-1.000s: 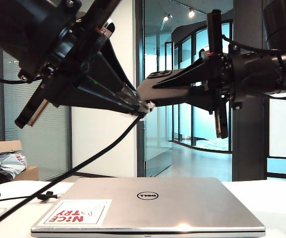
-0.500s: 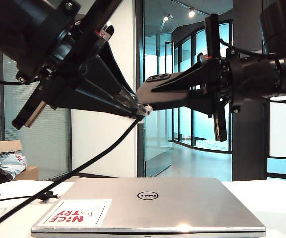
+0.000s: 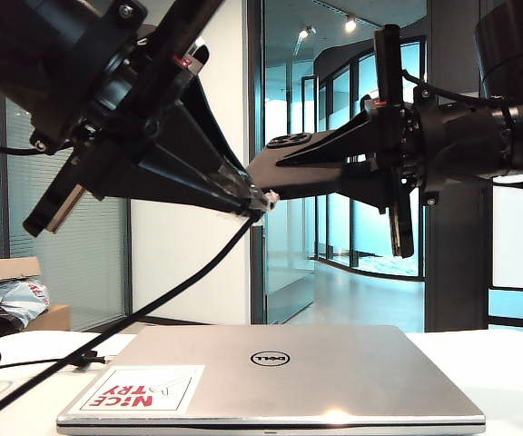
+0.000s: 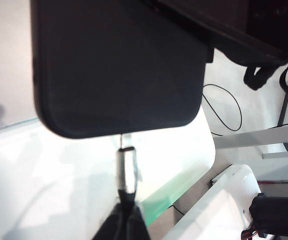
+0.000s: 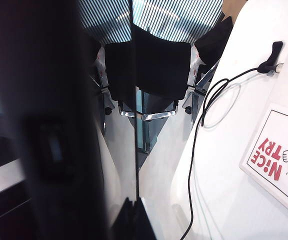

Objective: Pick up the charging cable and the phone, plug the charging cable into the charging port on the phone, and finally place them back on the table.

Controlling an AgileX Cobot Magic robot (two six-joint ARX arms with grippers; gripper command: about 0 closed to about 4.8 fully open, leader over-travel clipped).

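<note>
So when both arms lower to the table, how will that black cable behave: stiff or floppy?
Probably floppy: the charging cable sags from the left gripper to the table and loops there. It should trail and pile up. The right gripper holds the phone; cord drag could tug the plug.

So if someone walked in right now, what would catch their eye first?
High above the closed silver laptop, the left gripper holds a thin black charging cable by its silver plug. It meets the flat black phone clamped by the right gripper in mid-air. The cord trails to the white table.
</note>
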